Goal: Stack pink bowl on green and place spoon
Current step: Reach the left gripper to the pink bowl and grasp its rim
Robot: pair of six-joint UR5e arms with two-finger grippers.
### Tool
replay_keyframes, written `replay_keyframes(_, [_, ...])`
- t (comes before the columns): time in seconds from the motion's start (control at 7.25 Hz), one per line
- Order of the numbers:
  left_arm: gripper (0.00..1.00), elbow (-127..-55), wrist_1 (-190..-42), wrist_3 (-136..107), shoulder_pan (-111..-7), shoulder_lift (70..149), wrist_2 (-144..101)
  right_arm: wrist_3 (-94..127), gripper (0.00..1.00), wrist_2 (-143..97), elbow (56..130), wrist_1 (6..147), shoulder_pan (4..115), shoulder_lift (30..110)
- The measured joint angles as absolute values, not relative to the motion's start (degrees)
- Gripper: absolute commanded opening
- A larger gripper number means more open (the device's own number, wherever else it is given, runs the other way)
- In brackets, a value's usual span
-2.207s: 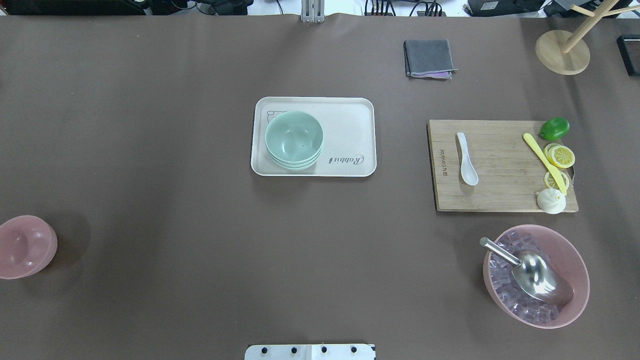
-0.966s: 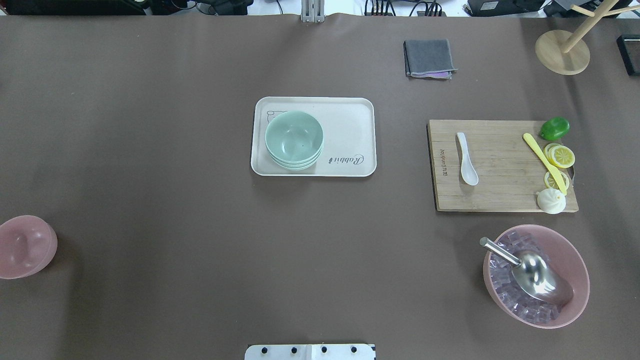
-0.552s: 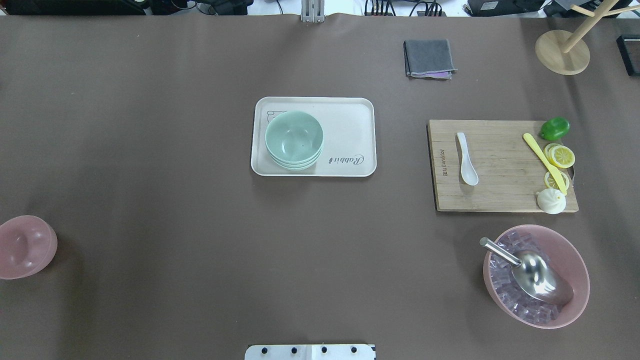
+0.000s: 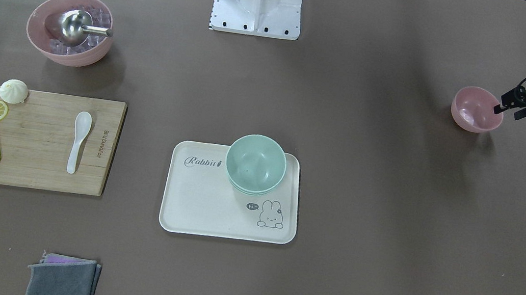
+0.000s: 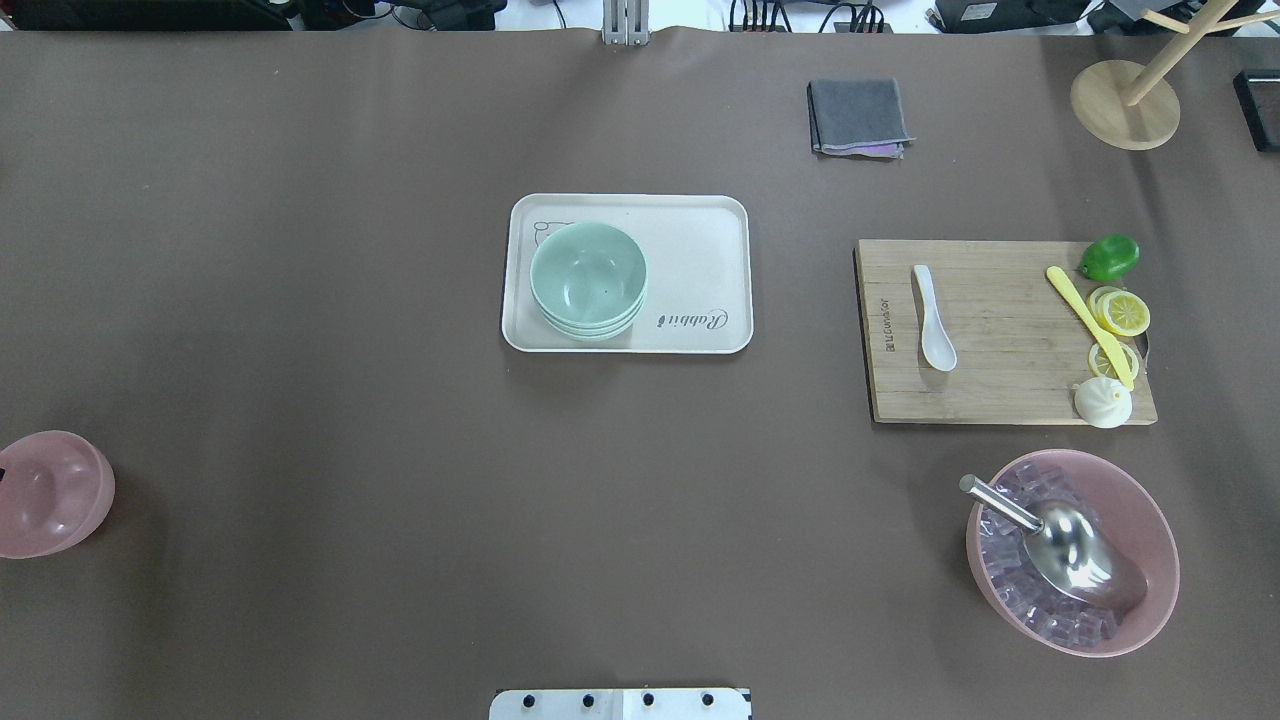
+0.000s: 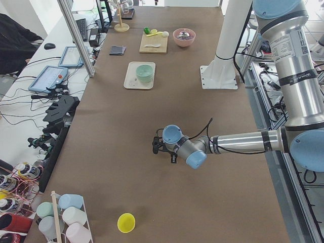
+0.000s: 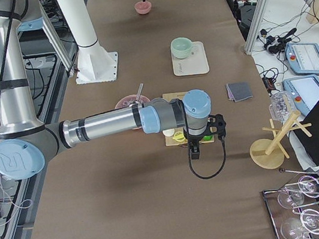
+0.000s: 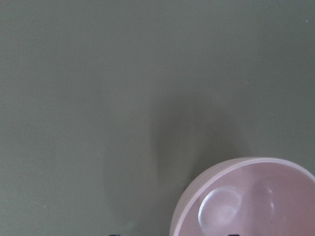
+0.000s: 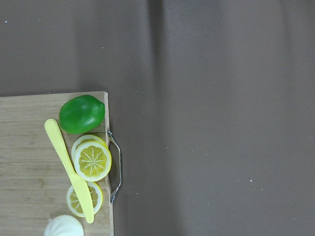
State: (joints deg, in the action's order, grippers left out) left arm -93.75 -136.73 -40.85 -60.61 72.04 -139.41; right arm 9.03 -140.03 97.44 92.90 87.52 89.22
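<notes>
Pink bowl (image 4: 473, 113) rim lies between spread fingers (image 4: 501, 105) of left gripper (image 4: 508, 110).

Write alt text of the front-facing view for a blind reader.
The left gripper, open, hangs at the rim of a small pink bowl at right. Stacked green bowls sit on a white tray at centre; a white spoon lies on a cutting board at left.

The pink bowl (image 5: 50, 493) and green bowls (image 5: 588, 277) look like smooth glossy plastic. The cutting board (image 5: 1000, 330) is grained wood, the spoon (image 5: 931, 318) glossy white, the scoop (image 5: 1085, 565) polished metal.
</notes>
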Motion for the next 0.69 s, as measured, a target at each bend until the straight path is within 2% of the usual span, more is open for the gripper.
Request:
replay_keyframes(0.14, [0.48,-93.6,-136.7,-40.9,-60.1,72.2,-139.5,9.0,1.00,-140.0,97.5,92.9,87.5,89.2])
replay_keyframes(0.28, [0.36,-93.4,-136.7,-40.8,-59.6,72.3,-139.5,9.0,1.00,-140.0,97.5,92.9,87.5,89.2])
replay_keyframes(0.55, [0.00,-93.0,-136.7,-40.7,-58.8,72.5,-139.4,9.0,1.00,-140.1,97.5,92.8,87.5,89.2])
replay_keyframes(0.69, [0.00,-92.6,-136.7,-40.6,-58.6,72.6,-139.4,9.0,1.00,-140.1,97.6,92.8,87.5,89.2])
